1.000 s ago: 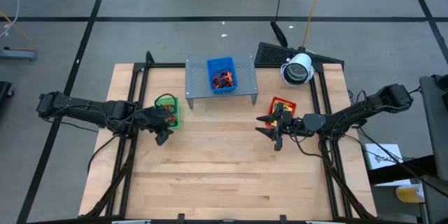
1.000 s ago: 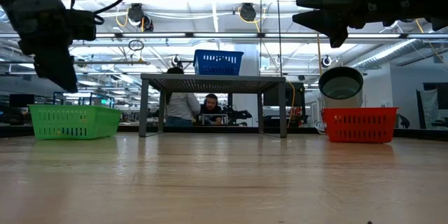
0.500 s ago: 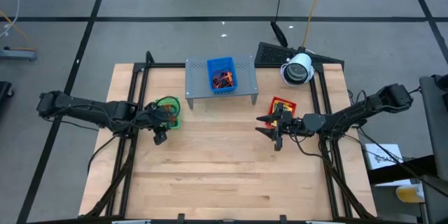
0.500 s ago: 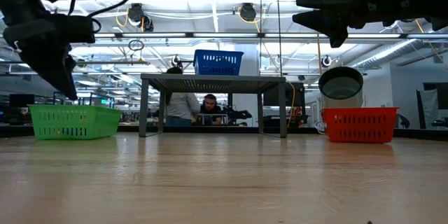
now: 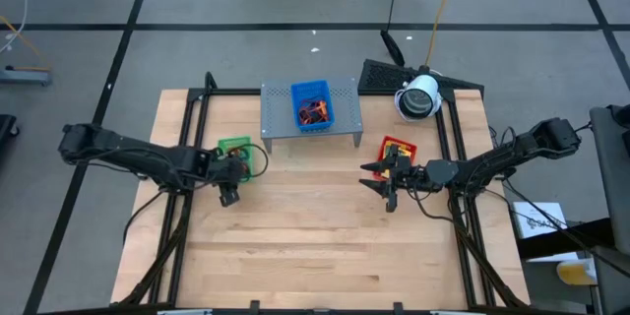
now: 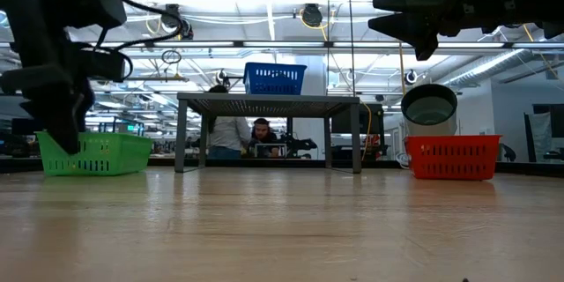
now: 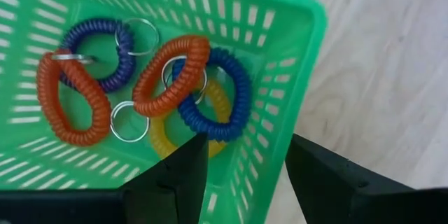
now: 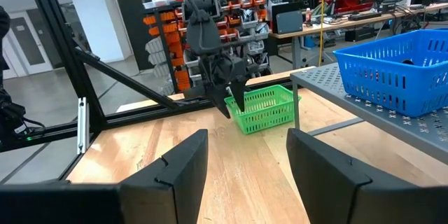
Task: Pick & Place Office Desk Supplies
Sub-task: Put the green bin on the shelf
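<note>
The left claw (image 5: 228,197) hangs open and empty just above the near corner of the green tray (image 7: 294,63). Directly beyond its fingers (image 7: 175,171), inside the tray, lie coiled rings (image 7: 183,77): two orange, two blue, one yellow, with small metal key rings. The right claw (image 5: 379,179) waits open and empty over the desk (image 5: 315,246), just beside the red tray (image 5: 399,146).

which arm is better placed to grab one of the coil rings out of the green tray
Left. The left gripper hangs open at the green tray, its wrist view looking straight at the coil rings. The right gripper hovers open across the table beside the red tray.
</note>
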Robot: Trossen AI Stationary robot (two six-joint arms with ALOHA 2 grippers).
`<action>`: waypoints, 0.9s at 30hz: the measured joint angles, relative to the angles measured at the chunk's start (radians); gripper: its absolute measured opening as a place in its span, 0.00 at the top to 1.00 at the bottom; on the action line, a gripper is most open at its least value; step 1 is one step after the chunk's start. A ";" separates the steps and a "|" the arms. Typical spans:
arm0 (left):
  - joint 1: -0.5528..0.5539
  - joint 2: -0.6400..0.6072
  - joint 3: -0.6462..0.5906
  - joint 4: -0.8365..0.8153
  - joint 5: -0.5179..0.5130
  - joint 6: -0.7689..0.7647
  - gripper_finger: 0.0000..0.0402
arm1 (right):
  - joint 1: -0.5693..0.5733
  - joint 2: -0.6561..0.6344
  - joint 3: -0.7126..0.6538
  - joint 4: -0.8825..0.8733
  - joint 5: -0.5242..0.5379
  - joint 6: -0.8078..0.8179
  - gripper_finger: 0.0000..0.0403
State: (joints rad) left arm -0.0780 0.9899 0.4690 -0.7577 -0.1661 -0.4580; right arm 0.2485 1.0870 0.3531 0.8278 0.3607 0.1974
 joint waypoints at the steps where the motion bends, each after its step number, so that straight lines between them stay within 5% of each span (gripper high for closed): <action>1: 0.000 0.010 0.000 0.000 0.000 0.000 0.51 | 0.000 0.000 0.000 0.000 0.000 0.000 0.54; 27: 0.000 0.087 0.000 0.021 -0.010 0.000 0.51 | 0.000 0.000 0.000 -0.004 0.000 0.000 0.54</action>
State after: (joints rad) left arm -0.0780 1.0770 0.4690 -0.7369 -0.1761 -0.4580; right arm 0.2482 1.0870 0.3531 0.8242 0.3609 0.1974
